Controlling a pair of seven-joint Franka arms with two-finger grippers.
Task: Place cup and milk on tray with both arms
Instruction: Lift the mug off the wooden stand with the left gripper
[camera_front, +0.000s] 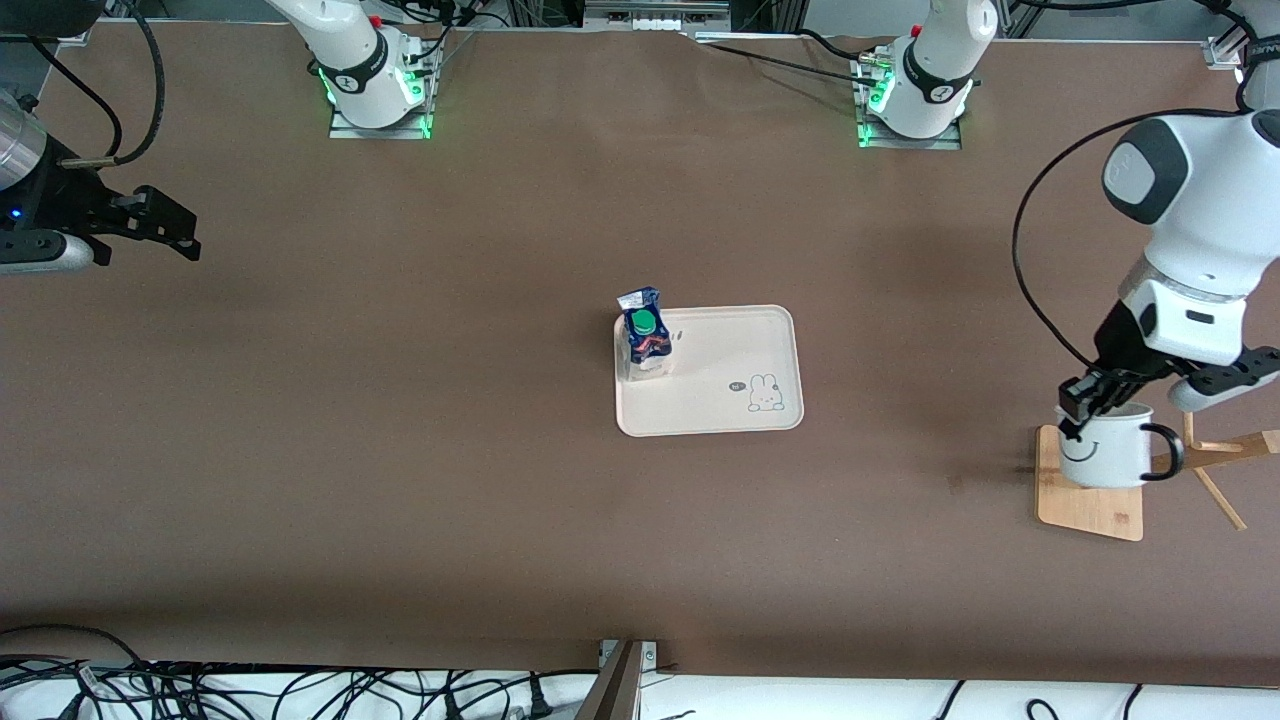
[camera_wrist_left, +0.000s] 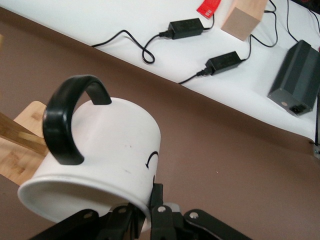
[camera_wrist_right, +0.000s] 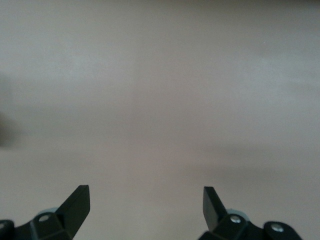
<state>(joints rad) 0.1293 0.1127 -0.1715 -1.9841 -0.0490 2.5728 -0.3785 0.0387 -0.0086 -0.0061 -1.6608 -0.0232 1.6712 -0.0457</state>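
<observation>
Your left hand (camera_front: 1075, 415) is clamped on the rim of the cup (camera_front: 1108, 447), one finger inside and one outside on the smiley side, and the cup hangs over the wooden stand base (camera_front: 1090, 500) at the left arm's end of the desk (camera_front: 400, 450), nearest the front camera of all the task's things. In the left wrist view the cup (camera_wrist_left: 100, 155) lies tilted with its black handle (camera_wrist_left: 70, 117) arching up, away from the fingers (camera_wrist_left: 156, 200) (only the roots of the fingers show there, so how deep the grip goes is hard to say). Whether the cup's bottom touches the wood or clears it you cannot tell from the front view. The carry turns on one relation: the tray (camera_front: 720, 415) lies well apart from the cup, toward the middle of the desk and a little farther from the front camera, long side running between the two arms' ends. The milk (camera_front: 643, 335) stands upright on the tray's edge toward the right arm, so the bunny end, nearer your left hand, is the bare part. The right hand (camera_front: 165, 230) waits over the desk's right-arm end, fingers (camera_wrist_right: 75, 205) spread wide and holding nothing (its wrist view shows only blurred desk).
</observation>
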